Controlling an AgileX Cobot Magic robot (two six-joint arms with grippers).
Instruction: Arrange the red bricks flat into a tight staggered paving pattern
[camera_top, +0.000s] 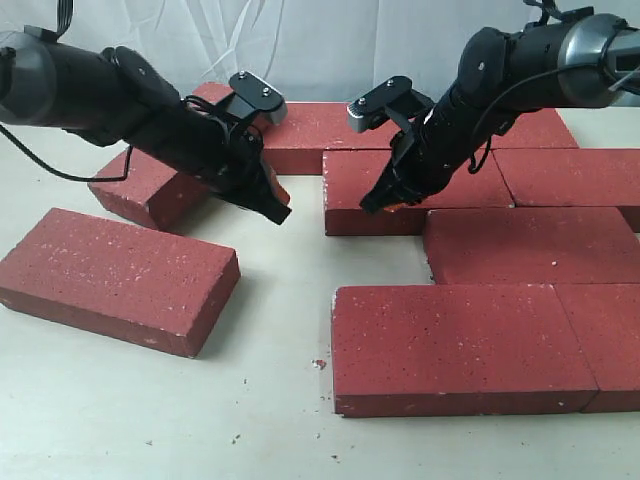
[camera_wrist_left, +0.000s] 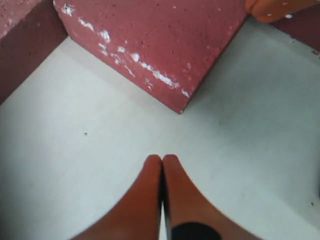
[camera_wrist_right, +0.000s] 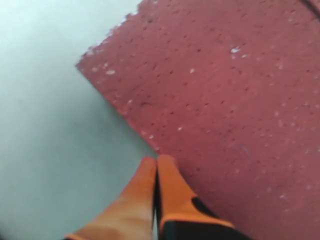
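Several red bricks lie flat on the pale table (camera_top: 280, 300). Most form staggered rows at right: a back brick (camera_top: 320, 125), a middle-row brick (camera_top: 400, 185), one below it (camera_top: 530, 245) and a front brick (camera_top: 450, 345). A loose brick (camera_top: 115, 280) lies at front left. An angled brick (camera_top: 145, 190) sits partly hidden behind the left arm. My left gripper (camera_top: 278, 210) is shut and empty over bare table, its tips (camera_wrist_left: 162, 159) short of a chipped brick corner (camera_wrist_left: 165, 55). My right gripper (camera_top: 375, 200) is shut and empty, tips (camera_wrist_right: 157, 160) at the front edge of the middle-row brick (camera_wrist_right: 225, 100).
A gap of bare table separates the loose left bricks from the laid rows. More bricks (camera_top: 570, 180) (camera_top: 605, 340) extend the rows to the right edge. A white cloth backdrop (camera_top: 330, 40) hangs behind. The right gripper's orange fingers (camera_wrist_left: 280, 7) show in the left wrist view.
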